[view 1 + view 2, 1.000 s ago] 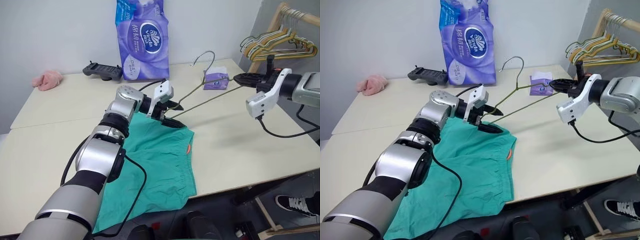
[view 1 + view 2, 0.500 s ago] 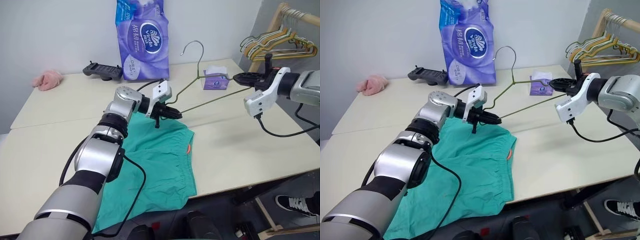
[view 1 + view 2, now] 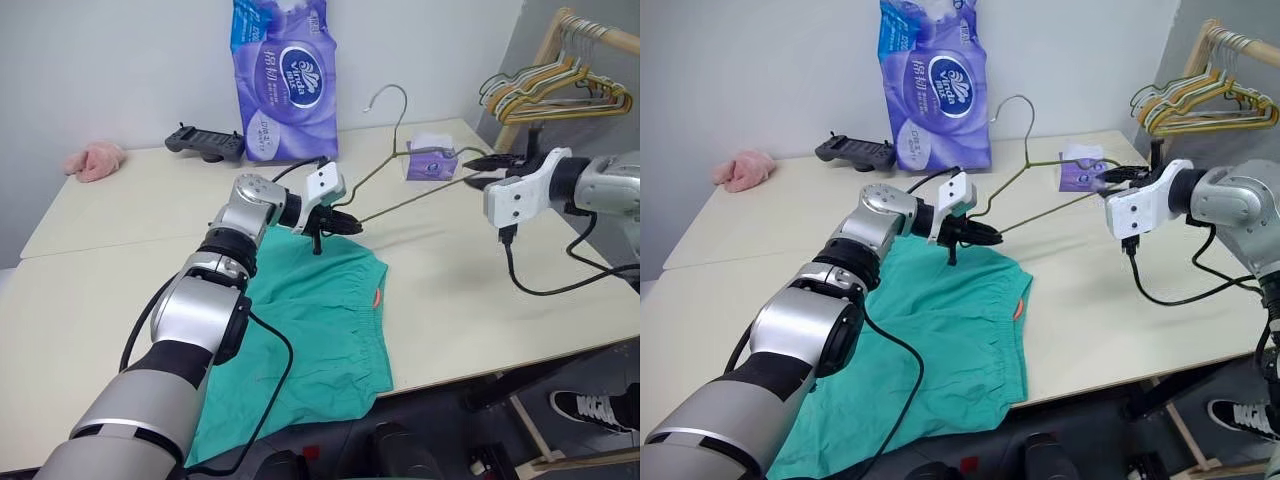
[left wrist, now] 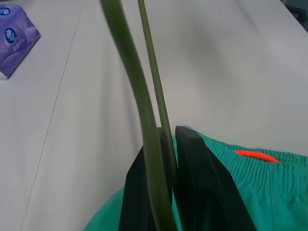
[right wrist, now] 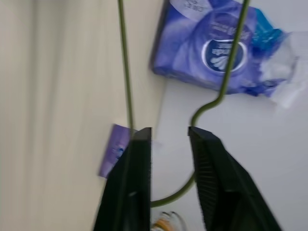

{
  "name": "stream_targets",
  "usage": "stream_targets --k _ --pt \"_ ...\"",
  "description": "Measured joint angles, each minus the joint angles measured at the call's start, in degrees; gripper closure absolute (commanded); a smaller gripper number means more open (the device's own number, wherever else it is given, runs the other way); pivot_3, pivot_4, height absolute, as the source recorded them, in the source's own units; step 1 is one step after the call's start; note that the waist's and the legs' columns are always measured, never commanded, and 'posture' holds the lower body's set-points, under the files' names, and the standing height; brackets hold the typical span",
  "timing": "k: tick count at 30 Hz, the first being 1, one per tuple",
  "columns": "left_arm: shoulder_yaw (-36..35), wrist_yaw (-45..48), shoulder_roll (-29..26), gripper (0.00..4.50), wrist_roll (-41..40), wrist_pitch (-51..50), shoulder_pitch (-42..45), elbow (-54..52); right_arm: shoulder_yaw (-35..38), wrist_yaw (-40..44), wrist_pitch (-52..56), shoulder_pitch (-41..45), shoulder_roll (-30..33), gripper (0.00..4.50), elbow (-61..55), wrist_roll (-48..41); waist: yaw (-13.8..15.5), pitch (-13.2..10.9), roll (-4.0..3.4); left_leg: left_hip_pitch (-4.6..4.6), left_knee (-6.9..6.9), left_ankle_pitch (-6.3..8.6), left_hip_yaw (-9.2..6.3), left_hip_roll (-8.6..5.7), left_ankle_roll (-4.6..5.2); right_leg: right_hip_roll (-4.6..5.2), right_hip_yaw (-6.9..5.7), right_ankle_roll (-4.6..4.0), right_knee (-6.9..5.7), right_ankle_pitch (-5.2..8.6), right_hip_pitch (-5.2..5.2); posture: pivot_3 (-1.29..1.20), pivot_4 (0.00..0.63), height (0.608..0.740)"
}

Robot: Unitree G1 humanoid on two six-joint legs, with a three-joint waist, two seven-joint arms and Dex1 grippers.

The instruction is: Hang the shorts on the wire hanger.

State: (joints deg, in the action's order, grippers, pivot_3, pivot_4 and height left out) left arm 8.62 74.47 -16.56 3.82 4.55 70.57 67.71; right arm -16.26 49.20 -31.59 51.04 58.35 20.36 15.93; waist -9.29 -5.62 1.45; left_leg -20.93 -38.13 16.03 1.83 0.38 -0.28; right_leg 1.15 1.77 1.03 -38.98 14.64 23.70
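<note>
Left eye view: left gripper (image 3: 350, 226) is clamped on the wire hanger (image 3: 420, 196) above the shorts (image 3: 310, 330) on the near table (image 3: 470, 290); right gripper (image 3: 478, 170), fingers parted, has the hanger's right end between them

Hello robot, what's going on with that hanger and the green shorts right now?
Left gripper shut on the wire hanger. Right gripper open at its far corner. Shorts flat on table, not hung. Nothing blocking.
</note>
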Motion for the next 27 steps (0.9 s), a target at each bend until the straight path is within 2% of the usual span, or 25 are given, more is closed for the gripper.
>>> stream_targets --k 6,7,10,16,20,27 --pt "1.27 -5.0 -0.68 4.5 3.45 5.39 -0.11 0.25 3.58 8.92 9.08 -1.68 0.79 0.16 -8.02 -8.35 0.02 0.01 -0.01 0.0 0.0 0.02 -0.04 0.01 0.0 0.04 -0.03 0.0 0.0 0.0 0.0 -0.15 0.008 0.74" --pt "2.19 -6.65 -1.16 4.5 4.6 7.32 -0.21 0.28 3.91 9.54 10.04 -1.67 0.86 0.03 -8.68 -8.53 0.03 0.02 -0.01 0.0 0.01 0.02 -0.04 0.02 -0.01 0.08 -0.03 0.0 0.01 0.0 0.0 -0.15 0.006 0.74" --pt "4.78 -12.37 -2.81 4.5 8.78 13.49 -0.49 0.45 3.97 10.59 14.69 -1.65 0.84 0.03 -9.21 -8.7 0.1 0.04 0.0 0.0 0.01 0.04 -0.03 0.03 -0.03 0.13 -0.03 0.0 0.0 0.0 0.0 -0.14 0.003 0.74" --pt "9.6 -23.95 -4.04 4.5 16.31 24.11 -0.56 0.65 6.1 13.1 38.8 -2.14 -1.45 0.03 -10.75 -12.56 1.17 0.1 0.0 -0.01 -0.04 0.06 -0.01 0.03 -0.05 0.15 -0.03 -0.01 -0.02 -0.01 0.02 -0.13 0.003 0.74" --pt "10.86 -28.82 -4.1 4.5 18.36 28.52 -0.55 0.81 6.01 12.6 40.98 -2.12 -2.14 0.03 -9.93 -11.15 1.48 0.12 0.0 -0.04 -0.05 0.07 0.0 -0.01 -0.05 0.14 -0.04 0.01 -0.01 -0.01 0.03 -0.12 0.004 0.74" --pt "14.79 -43.95 -5.26 4.5 26.14 37.01 -0.15 0.81 5.34 8.61 42.41 -1.95 -4.5 0.03 -2.56 -5.88 1.51 0.16 0.02 -0.05 -0.03 0.07 0.05 -0.02 -0.05 0.16 0.02 0.04 -0.02 -0.03 0.08 -0.12 0.011 0.74"
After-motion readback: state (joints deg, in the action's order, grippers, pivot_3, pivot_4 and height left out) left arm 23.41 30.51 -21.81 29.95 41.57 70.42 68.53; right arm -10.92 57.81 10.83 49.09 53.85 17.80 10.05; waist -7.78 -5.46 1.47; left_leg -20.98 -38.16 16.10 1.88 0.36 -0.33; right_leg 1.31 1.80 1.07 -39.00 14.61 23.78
